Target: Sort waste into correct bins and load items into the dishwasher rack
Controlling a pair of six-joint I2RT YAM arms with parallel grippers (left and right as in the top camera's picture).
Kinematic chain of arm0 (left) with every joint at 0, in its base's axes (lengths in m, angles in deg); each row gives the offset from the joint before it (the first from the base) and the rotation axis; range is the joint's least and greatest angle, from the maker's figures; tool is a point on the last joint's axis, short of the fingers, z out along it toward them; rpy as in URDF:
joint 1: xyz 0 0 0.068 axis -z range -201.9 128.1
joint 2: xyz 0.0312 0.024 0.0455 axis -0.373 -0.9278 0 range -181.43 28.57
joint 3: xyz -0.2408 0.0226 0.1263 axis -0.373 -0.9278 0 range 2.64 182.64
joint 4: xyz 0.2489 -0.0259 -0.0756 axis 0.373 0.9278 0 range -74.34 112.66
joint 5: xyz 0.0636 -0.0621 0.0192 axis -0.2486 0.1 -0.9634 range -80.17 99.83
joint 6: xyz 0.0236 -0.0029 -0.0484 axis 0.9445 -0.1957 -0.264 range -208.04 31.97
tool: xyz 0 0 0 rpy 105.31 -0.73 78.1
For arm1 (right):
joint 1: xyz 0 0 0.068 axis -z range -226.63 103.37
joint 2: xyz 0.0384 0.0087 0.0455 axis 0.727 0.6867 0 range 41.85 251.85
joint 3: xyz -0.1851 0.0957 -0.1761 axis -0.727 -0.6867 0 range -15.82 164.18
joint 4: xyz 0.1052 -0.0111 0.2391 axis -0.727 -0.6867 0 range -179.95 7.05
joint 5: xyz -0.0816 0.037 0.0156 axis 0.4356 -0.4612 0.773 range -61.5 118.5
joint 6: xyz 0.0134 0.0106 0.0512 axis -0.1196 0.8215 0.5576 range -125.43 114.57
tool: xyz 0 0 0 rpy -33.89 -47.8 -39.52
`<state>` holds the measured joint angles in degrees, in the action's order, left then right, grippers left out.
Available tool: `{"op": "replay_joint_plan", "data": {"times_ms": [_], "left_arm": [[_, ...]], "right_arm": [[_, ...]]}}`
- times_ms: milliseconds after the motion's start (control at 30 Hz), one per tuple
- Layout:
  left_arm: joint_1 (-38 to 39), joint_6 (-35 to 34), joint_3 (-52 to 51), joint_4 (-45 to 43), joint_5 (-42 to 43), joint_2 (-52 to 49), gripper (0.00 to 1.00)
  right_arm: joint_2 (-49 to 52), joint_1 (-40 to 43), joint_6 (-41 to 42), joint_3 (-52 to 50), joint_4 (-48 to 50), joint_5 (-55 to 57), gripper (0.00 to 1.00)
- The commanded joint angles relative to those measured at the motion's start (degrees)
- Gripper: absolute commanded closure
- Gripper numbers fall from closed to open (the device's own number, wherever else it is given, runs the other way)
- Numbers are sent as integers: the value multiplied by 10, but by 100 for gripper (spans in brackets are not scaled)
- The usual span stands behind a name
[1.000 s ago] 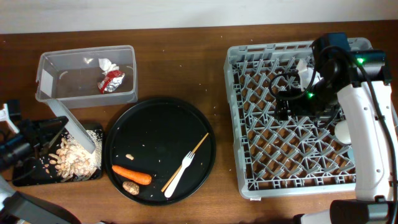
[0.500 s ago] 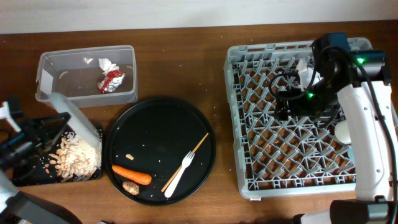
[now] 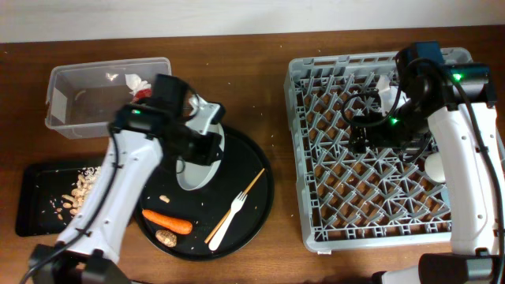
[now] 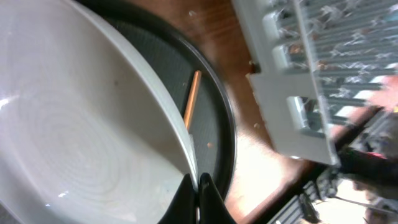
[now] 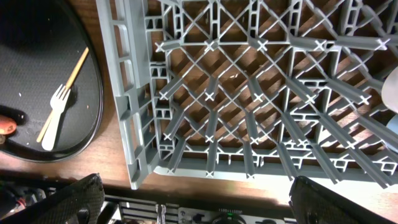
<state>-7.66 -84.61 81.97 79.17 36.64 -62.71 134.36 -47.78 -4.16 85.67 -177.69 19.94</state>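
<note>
White round plate (image 3: 193, 170) hangs tilted over large round black tray (image 3: 245, 158), centre-left of frame, rim clenched in left gripper (image 4: 196, 183). Grey plastic peg-floored rack (image 3: 347, 197) lies frame right, w/ right gripper (image 3: 359, 138) spread empty above it.

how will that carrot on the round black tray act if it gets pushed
The carrot looks stiff and tapered, so it would probably roll in a curve rather than straight. The round tray looks smooth, so it may also slide. The brown lump beside it could get nudged.
</note>
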Motion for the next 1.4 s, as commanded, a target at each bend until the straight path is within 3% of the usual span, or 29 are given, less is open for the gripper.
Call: {"op": "replay_joint_plan", "data": {"times_ms": [0,200,233,267,300,400,567,667,733,867,1000,1133,1367], "left_arm": [[103,-73,2,-37,-135,-34,100],[167,-95,2,-54,-179,-123,99],[167,-94,2,-57,-178,-128,92],[167,-94,2,-57,-179,-127,75],[166,-94,6,-56,-179,-126,47],[148,-94,51,-9,-187,-118,38],[9,-111,171,159,-281,-43,34],[-109,-161,174,183,-280,13,20],[-199,-171,174,203,-281,29,1],[-288,-171,156,216,-281,28,1],[-295,-171,122,210,-281,28,1],[-295,-171,114,204,-281,28,1],[-295,-171,114,197,-279,28,1]], "right_arm": [[-11,2,0,1,-3,7,2],[-11,2,0,1,-7,7,2],[-11,2,0,1,-7,7,2],[-11,2,0,1,-7,7,2],[-11,2,0,1,-7,7,2],[-11,2,0,1,-7,7,2],[-10,-3,0,1,11,-38,2],[2,-38,0,0,49,-93,2],[21,-99,0,0,72,-97,2],[96,-234,23,0,136,-92,2],[202,-311,92,0,206,-86,1],[292,-330,160,0,242,-54,4],[362,-338,178,0,292,-58,17]]}}
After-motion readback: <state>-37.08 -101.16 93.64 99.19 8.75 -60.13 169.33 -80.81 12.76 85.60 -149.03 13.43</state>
